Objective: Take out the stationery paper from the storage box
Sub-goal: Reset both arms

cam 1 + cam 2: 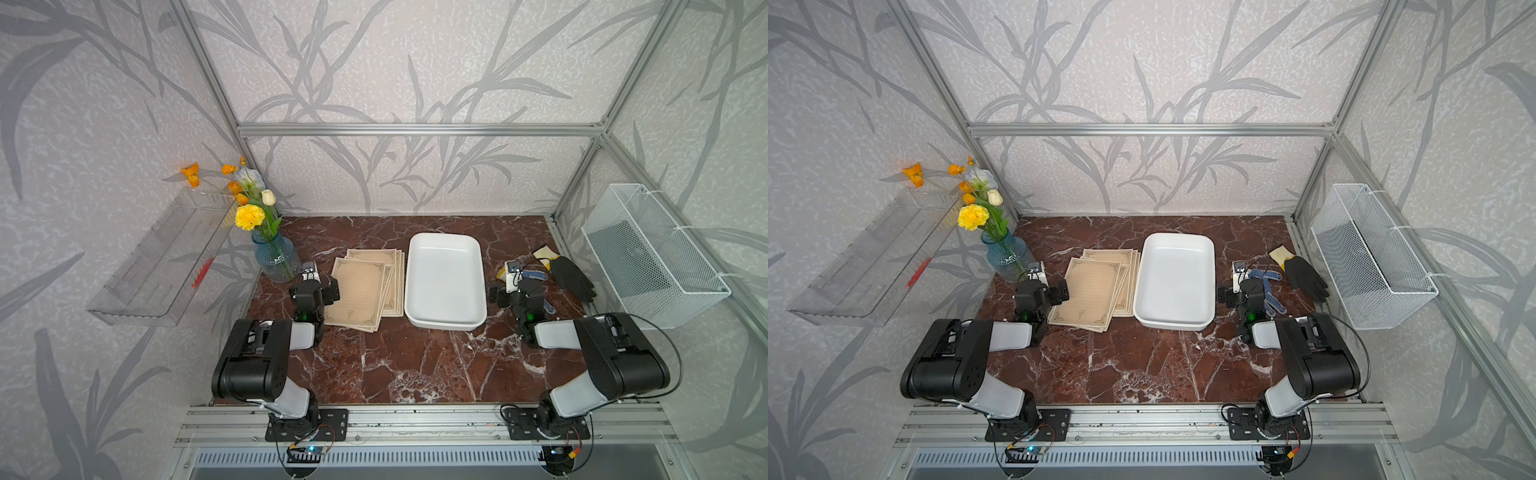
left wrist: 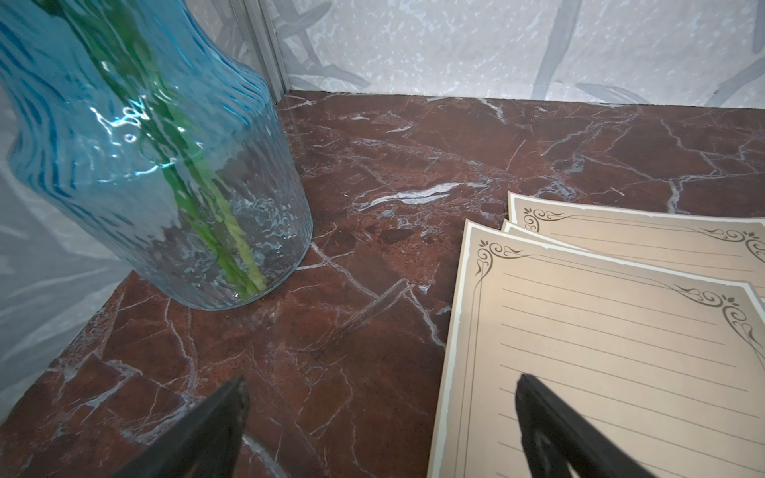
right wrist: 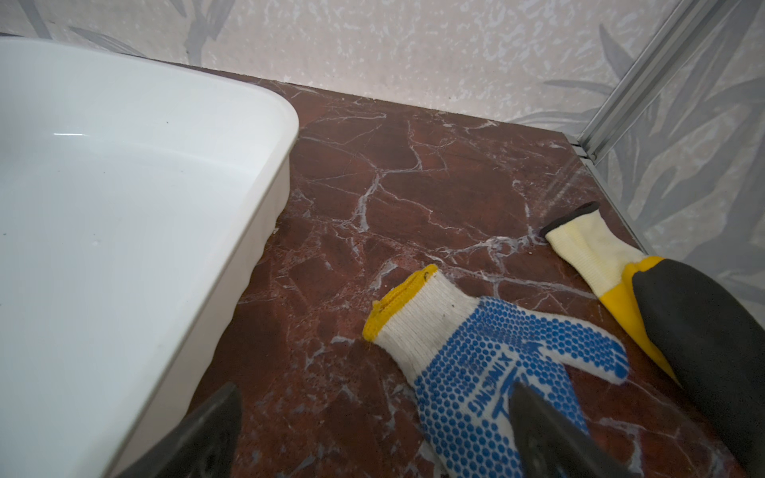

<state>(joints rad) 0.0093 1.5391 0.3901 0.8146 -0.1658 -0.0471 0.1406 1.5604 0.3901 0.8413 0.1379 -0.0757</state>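
Left of the storage box (image 1: pixel 444 282), on the marble (image 1: pixel 415 365), fanned stationery paper (image 1: pixel 361 286): light, limp, slick, likely best pinched at a jutting corner; left gripper (image 2: pixel 381 385) agape over its edge, right gripper (image 3: pixel 374 389) agape, empty.

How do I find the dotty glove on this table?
Find the white storage box in the middle. Two gloves lie by the right gripper; the dotty glove is nearer the box. It is white with blue dots; the other glove is black.
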